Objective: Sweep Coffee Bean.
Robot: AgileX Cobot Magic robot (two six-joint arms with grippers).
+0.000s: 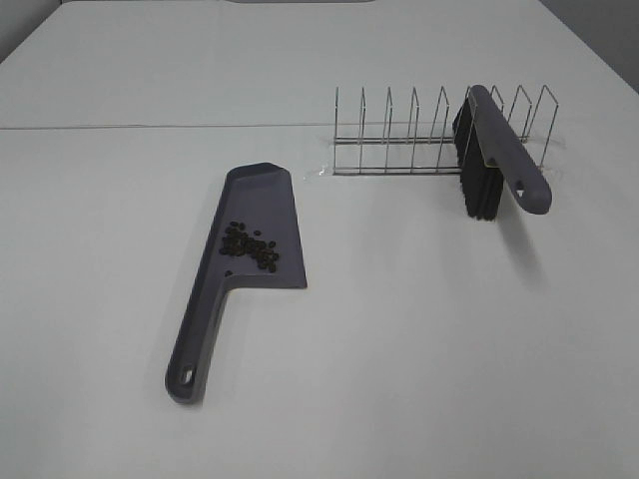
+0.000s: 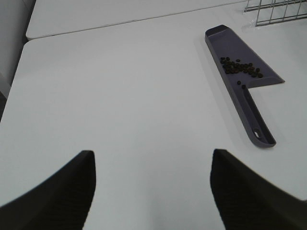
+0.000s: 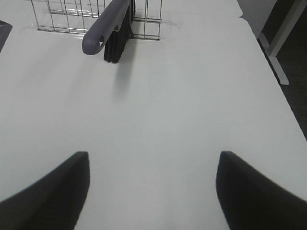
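Note:
A grey-purple dustpan (image 1: 250, 249) (image 2: 240, 72) lies flat on the white table, handle toward the near edge. A cluster of coffee beans (image 1: 248, 245) (image 2: 241, 68) rests inside its pan. The brush (image 1: 499, 160) (image 3: 108, 26), grey-purple handle with black bristles, leans in the wire rack (image 1: 419, 130) (image 3: 72, 17). Neither gripper shows in the exterior high view. My left gripper (image 2: 152, 184) hovers open and holds nothing, well short of the dustpan. My right gripper (image 3: 152, 187) is open with nothing in it, set back from the brush.
The wire rack stands at the back right of the table. A seam (image 1: 150, 127) runs across the tabletop behind the dustpan. The table's right edge (image 3: 268, 72) and a table leg (image 3: 280, 43) show in the right wrist view.

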